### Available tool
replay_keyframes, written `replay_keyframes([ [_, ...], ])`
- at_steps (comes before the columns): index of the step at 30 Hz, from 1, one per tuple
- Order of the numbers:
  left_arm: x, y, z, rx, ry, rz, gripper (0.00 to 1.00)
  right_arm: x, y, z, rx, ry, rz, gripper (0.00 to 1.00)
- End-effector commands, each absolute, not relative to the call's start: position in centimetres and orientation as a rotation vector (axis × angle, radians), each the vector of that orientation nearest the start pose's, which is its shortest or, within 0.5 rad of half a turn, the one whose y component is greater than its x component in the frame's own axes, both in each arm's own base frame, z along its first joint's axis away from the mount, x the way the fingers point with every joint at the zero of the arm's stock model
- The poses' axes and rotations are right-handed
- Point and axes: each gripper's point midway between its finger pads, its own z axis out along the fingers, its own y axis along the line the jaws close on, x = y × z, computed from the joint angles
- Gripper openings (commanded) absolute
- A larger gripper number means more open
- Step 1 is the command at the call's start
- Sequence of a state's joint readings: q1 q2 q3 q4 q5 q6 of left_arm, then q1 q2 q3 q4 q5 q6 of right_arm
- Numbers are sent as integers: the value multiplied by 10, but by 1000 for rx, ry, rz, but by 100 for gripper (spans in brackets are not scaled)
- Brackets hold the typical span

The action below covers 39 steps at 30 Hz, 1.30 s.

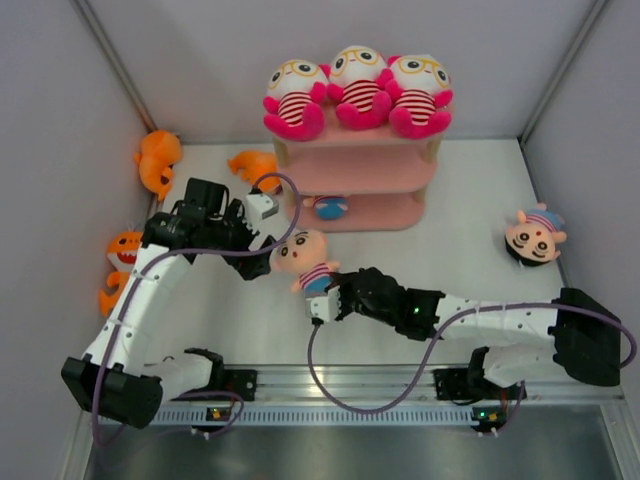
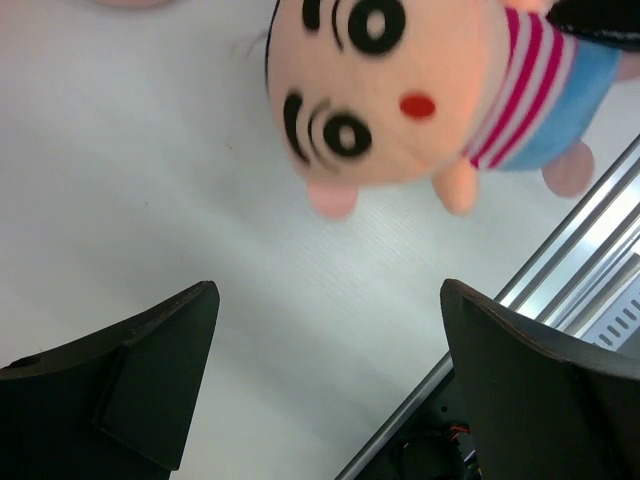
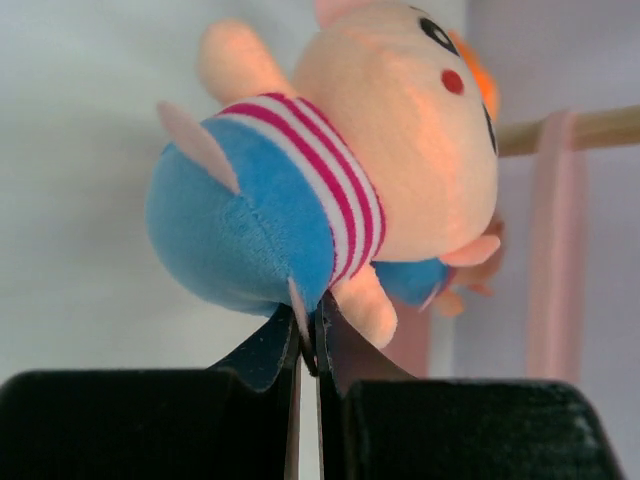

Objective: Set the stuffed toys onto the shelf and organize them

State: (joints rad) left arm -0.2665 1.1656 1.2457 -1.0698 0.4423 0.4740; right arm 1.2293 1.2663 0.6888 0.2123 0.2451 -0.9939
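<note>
My right gripper (image 1: 322, 297) (image 3: 308, 325) is shut on the bottom edge of a peach-faced, blue-bodied doll (image 1: 305, 262) (image 3: 300, 180) and holds it up in front of the pink shelf (image 1: 355, 178) (image 3: 558, 240). My left gripper (image 1: 258, 243) (image 2: 328, 292) is open and empty, just left of that doll's head (image 2: 390, 90). Three white-faced plushes (image 1: 358, 88) sit in a row on the top tier. A second blue doll (image 1: 328, 207) lies on the bottom tier. A third (image 1: 533, 237) lies on the table at the right.
Three orange sharks lie at the left: one by the back left corner (image 1: 158, 160), one beside the shelf's left end (image 1: 255, 165), one against the left wall (image 1: 120, 262). White walls close in the table. A metal rail (image 1: 350, 385) runs along the near edge.
</note>
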Motion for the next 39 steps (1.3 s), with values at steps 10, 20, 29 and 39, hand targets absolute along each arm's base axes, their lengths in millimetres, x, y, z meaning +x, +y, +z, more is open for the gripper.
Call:
replay_keyframes([
  [10, 230, -104, 228, 1043, 2190, -311, 98, 232, 251, 107, -1700, 1558, 16, 0],
  [20, 228, -96, 225, 1053, 2187, -254, 98, 280, 197, 167, -1346, 1601, -203, 0],
  [29, 227, -97, 224, 1056, 2189, -264, 98, 330, 184, 184, -1142, 1566, -462, 0],
  [39, 225, -96, 225, 1055, 2182, -258, 98, 386, 170, 188, -1001, 1587, -599, 0],
])
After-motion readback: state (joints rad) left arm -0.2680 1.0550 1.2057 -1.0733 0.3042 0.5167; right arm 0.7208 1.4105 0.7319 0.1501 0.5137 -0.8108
